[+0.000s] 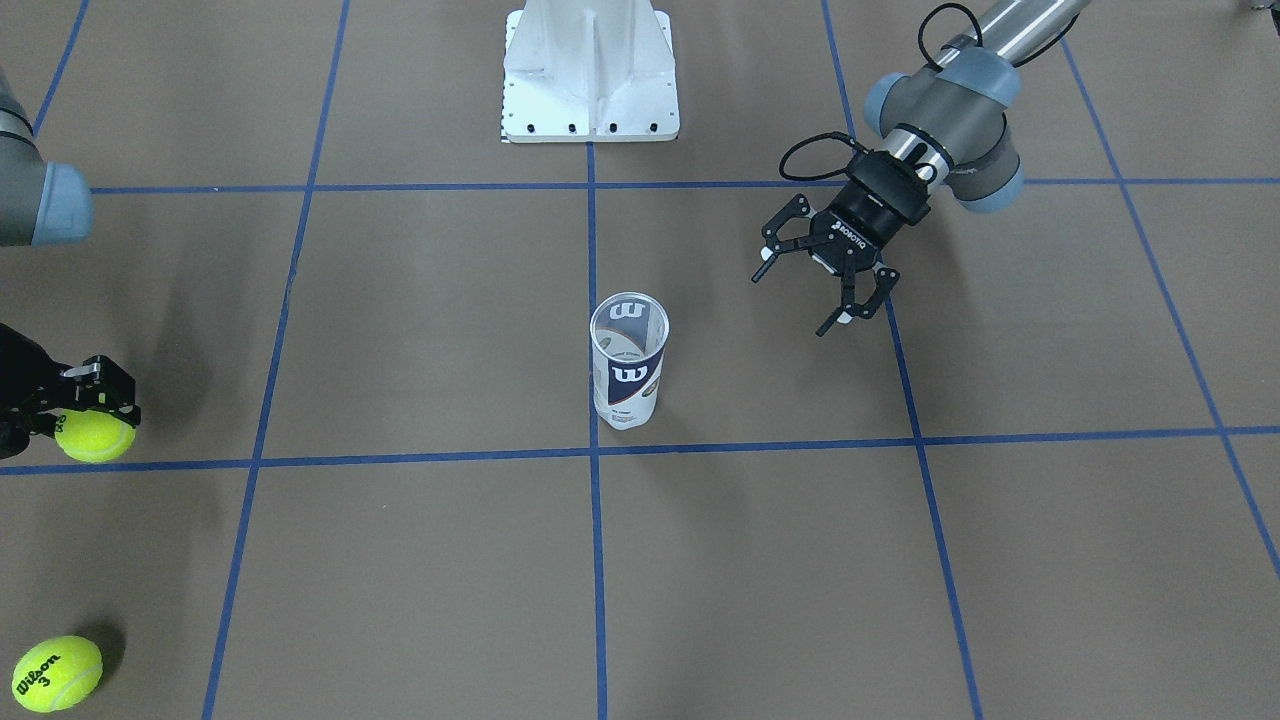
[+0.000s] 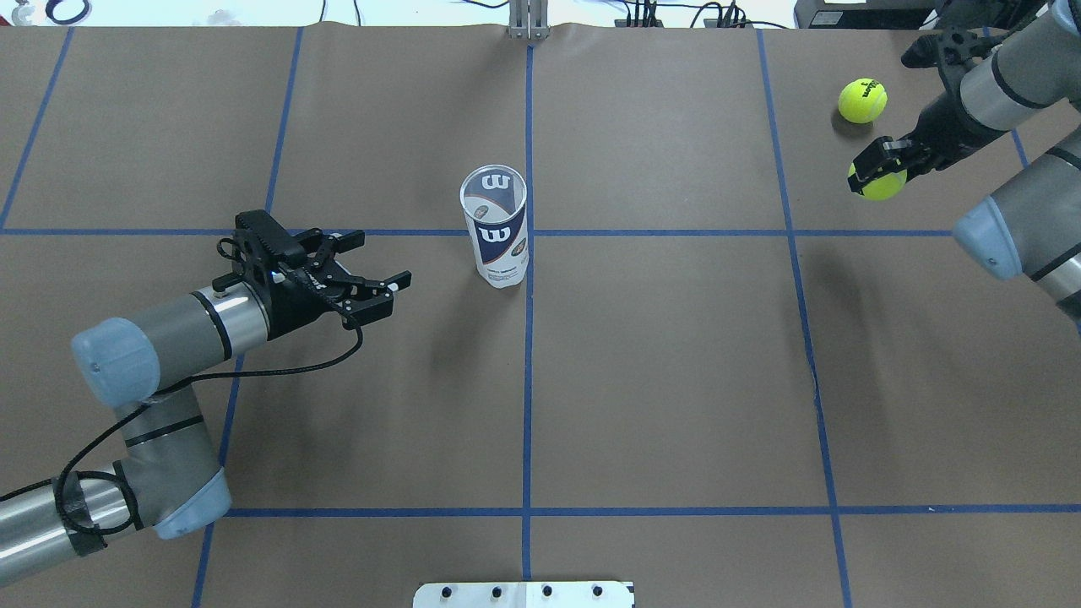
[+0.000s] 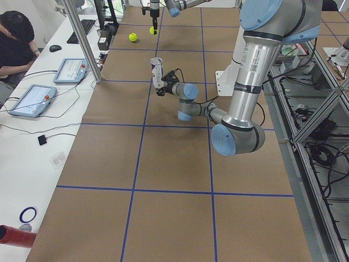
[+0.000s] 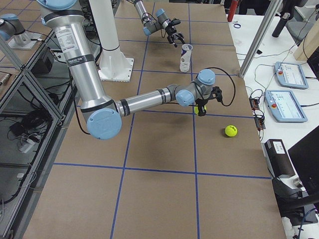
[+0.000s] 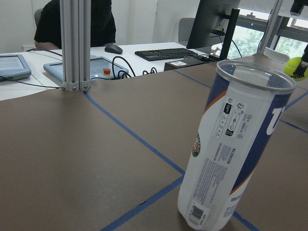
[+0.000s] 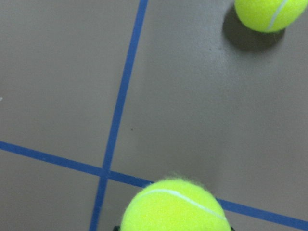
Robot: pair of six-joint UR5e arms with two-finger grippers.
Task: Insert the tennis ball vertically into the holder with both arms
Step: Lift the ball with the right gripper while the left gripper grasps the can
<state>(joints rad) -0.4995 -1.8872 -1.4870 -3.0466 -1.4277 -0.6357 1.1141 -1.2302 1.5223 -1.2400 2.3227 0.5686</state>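
while right claw [image 2: 878, 171] grips one ball [image 2: 881, 186] near second ball [image 2: 862, 100], left claw [image 2: 382, 257] gapes by one holder [image 2: 498, 236]

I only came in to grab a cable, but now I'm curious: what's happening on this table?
The right gripper is shut on a tennis ball out at its side of the table, with a second ball lying loose nearby. The holder stands upright in the middle, seemingly empty. The left gripper is open, beside the holder and apart from it.

Navy-white holder [image 1: 627, 385], yellow held ball [image 1: 93, 438], blue-gridded table [image 1: 800, 560]
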